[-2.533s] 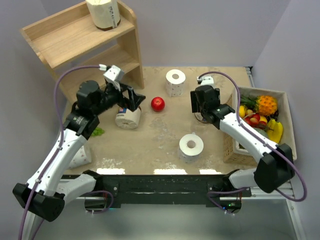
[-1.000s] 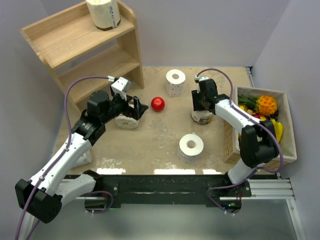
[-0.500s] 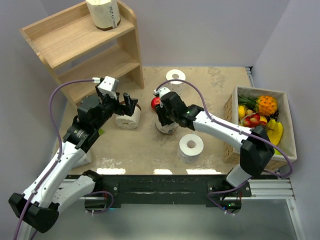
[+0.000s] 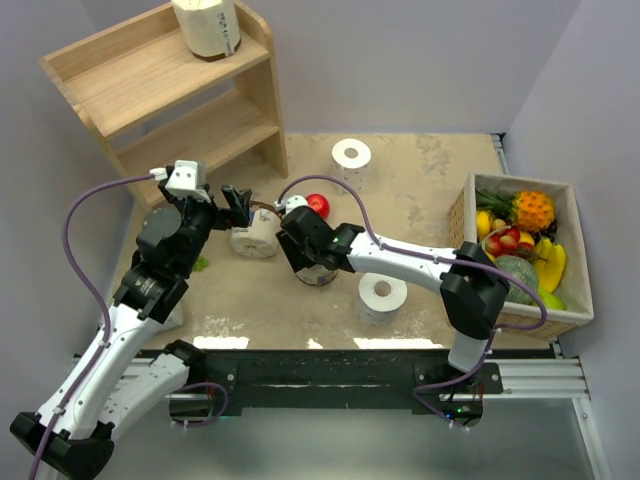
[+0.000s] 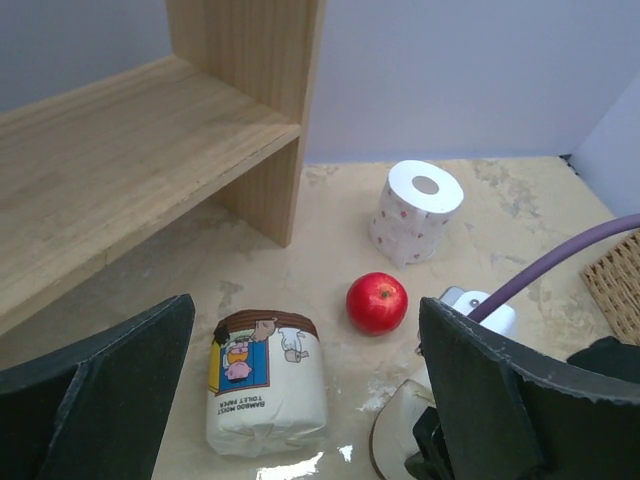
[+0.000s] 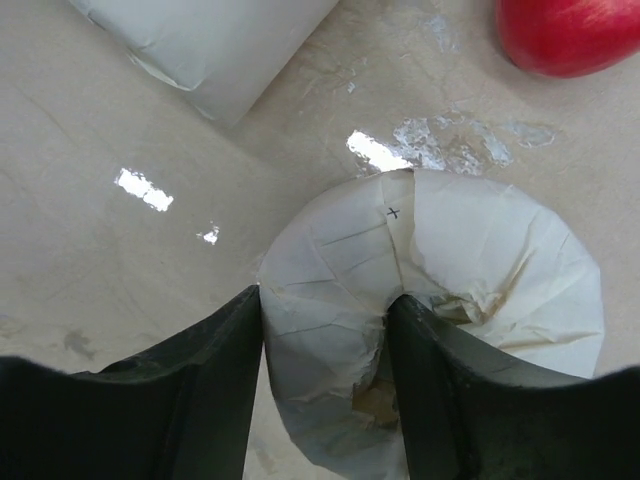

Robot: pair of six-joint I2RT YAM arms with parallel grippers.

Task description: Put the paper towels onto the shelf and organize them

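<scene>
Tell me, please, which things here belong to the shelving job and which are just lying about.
Job: shelf; wrapped roll on top; wrapped roll near shelf foot; wrapped roll mid-table; far bare roll; near bare roll.
Lying about: red apple; fruit box.

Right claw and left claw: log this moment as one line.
right claw: pinching rim of cream paper-wrapped cylindrical roll | left claw: open, facing labelled cream-wrapped roll

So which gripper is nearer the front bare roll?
Right. The right gripper, on a wrapped roll, is just left of the bare roll; the left gripper hovers farther back-left.
</scene>
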